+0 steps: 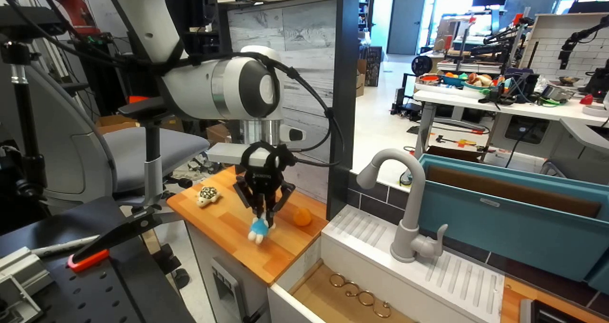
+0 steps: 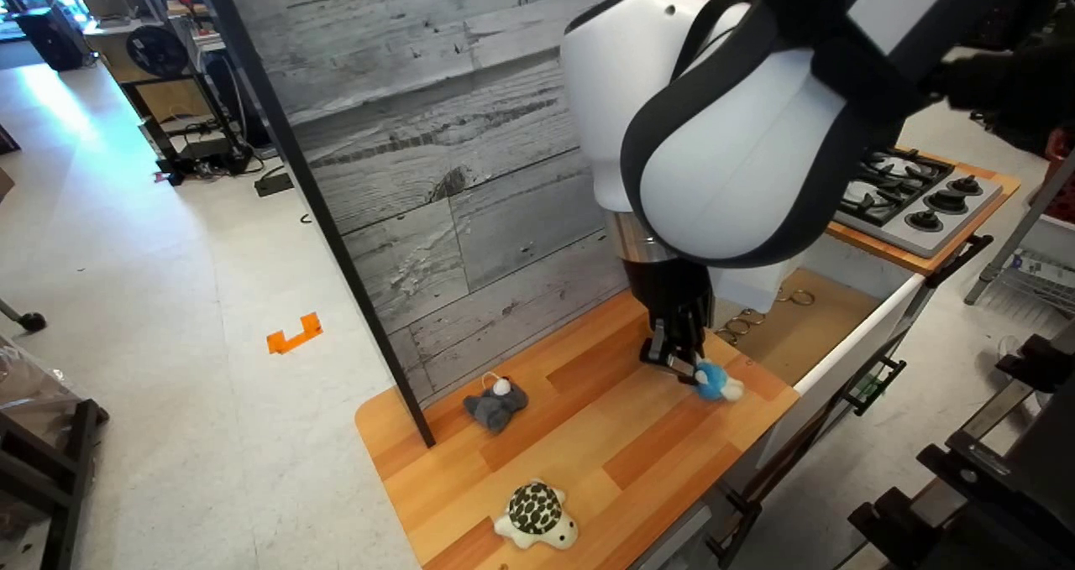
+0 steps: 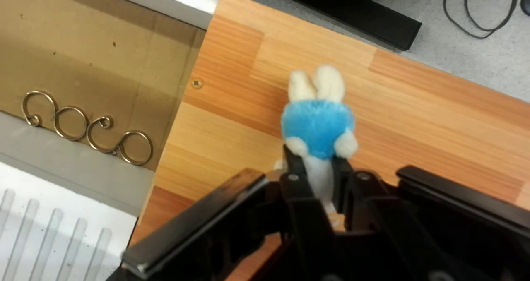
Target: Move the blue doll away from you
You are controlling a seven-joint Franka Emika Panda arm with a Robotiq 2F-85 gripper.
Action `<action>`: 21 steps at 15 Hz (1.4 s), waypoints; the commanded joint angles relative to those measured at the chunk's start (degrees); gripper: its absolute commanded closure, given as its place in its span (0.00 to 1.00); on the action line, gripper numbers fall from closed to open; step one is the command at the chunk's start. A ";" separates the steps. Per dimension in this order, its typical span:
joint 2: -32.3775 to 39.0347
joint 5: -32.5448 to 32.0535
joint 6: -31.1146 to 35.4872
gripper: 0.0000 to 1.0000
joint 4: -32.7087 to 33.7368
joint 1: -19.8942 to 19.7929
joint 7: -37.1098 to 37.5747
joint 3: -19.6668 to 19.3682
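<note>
The pincer (image 3: 316, 159) is narrow, holding the blue doll (image 3: 318, 126) by a white part next to its blue body, over the table (image 3: 232, 132) near the sink (image 3: 182, 3); whether the doll touches the table I cannot tell. An orange round thing (image 1: 302, 217) sits near the sink, gold-coloured rings (image 3: 87, 126) lie inside the sink, and a toy turtle (image 2: 536, 509) and a grey toy (image 2: 495, 404) are well apart from it

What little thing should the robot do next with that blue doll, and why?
Probably raise the blue doll slightly before carrying it away: the gripper seems to pinch its white part, and in both exterior views it sits close to the wooden countertop.
</note>
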 commanded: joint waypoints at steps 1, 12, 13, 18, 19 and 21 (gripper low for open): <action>-2.57 0.71 -1.33 0.95 -0.05 1.47 -0.23 0.16; 2.60 -0.09 3.35 0.95 8.02 2.42 -2.68 0.52; 3.09 0.02 3.74 0.95 8.34 2.37 -3.14 0.71; 4.77 -0.01 5.83 0.95 8.70 2.09 -5.52 1.38; 4.97 -0.02 6.29 0.95 8.68 2.01 -5.93 1.42; 5.26 0.05 6.38 0.59 8.82 1.79 -7.00 1.64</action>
